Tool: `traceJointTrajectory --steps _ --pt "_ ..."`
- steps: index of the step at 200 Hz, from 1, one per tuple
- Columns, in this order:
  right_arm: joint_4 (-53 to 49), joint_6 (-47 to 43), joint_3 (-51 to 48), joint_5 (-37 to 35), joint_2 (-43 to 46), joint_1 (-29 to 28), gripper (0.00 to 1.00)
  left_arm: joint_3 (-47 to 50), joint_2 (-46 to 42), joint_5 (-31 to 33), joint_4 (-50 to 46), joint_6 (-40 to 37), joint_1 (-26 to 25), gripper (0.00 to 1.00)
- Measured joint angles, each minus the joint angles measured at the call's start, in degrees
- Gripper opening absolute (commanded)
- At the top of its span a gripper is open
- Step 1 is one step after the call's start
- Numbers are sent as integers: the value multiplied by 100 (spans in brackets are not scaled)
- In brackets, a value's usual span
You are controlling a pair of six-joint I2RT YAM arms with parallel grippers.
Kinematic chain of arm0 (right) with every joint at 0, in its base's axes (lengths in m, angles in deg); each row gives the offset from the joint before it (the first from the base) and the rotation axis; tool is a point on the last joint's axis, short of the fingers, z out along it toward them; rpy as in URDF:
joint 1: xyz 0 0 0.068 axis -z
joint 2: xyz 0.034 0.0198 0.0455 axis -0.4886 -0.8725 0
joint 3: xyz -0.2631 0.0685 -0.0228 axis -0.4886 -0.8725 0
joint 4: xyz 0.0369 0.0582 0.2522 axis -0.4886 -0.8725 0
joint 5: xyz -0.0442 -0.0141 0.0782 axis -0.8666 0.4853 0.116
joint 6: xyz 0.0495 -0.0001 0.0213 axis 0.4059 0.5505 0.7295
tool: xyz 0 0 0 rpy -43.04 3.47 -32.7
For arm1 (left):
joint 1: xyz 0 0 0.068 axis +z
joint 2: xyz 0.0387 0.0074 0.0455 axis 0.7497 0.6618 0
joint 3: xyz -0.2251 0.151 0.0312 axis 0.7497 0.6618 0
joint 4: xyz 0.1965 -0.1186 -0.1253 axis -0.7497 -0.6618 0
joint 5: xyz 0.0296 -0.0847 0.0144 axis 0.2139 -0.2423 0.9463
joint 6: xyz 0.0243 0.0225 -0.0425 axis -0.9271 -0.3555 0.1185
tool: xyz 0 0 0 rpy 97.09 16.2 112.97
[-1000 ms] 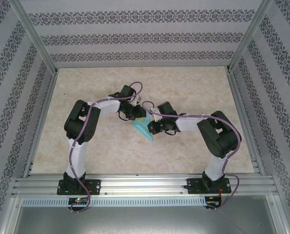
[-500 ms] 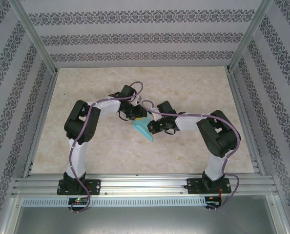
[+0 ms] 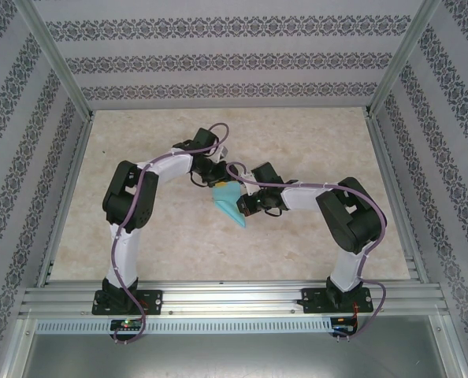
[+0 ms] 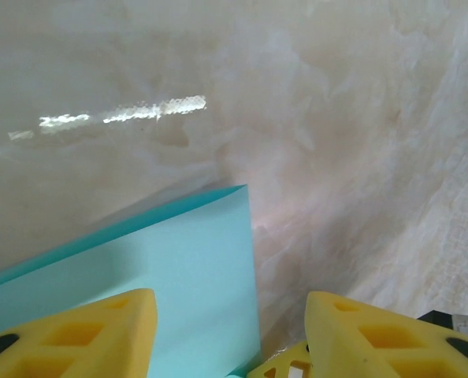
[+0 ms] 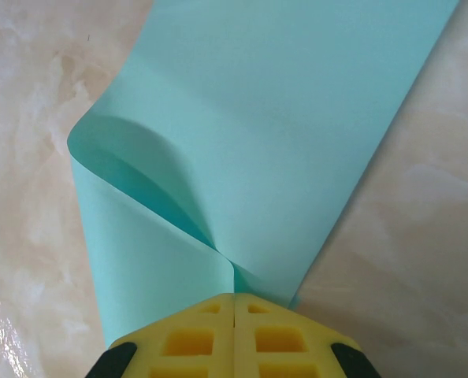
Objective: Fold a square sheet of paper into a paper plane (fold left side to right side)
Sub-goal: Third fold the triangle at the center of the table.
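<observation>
1. Widened the left jaws over the past second and drew the left wrist (image 3: 206, 160) back off the turquoise sheet of paper (image 3: 231, 205), toward the far side of the tabletop (image 3: 313, 134).
2. Kept the right arm (image 3: 348, 216) and the sheet where they had been a second earlier.
3. Left the left jaws well apart with nothing gripped between them. Placed one yellow finger (image 4: 76, 335) over the sheet and the other over bare tabletop. Could not tell whether the first finger touched the paper.
4. Held the right jaws fully closed, with the yellow fingers (image 5: 195, 342) pressed together and pinching the sheet's near end.
5. Found the sheet near the middle of the tabletop, between the two wrists and just beside the right one. Seen from above as a pointed wedge with its tip toward the arm bases.
6. Seen from the right wrist as doubled over at the pinch. Showed one layer bowed up in a rounded, uncreased loop on the left side. Showed the other layer running flat away from the fingers across the marbled beige surface.
7. Seen from the left wrist as one square corner with straight edges, lying on the tabletop. Noted a bright streak of reflected light on the surface beyond it.
</observation>
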Motion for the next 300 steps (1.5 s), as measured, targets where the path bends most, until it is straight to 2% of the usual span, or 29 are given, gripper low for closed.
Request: traceJointTrajectory --steps 32,56,112,158,300 --pt "-24 -28 15 0 -4 -2 0 466 -452 -129 76 55 33 35" --pt "-61 -33 46 2 -24 -2 0 1049 -964 -433 269 219 31 31" --pt "-68 -33 66 2 -37 -9 0 1580 -1204 -837 684 485 -166 28" --pt "-76 -94 85 -31 -48 -28 0 2068 -1158 -835 949 715 -234 27" --pt "-195 -160 170 -44 -79 -37 0 2098 -798 -487 1032 734 -234 26"
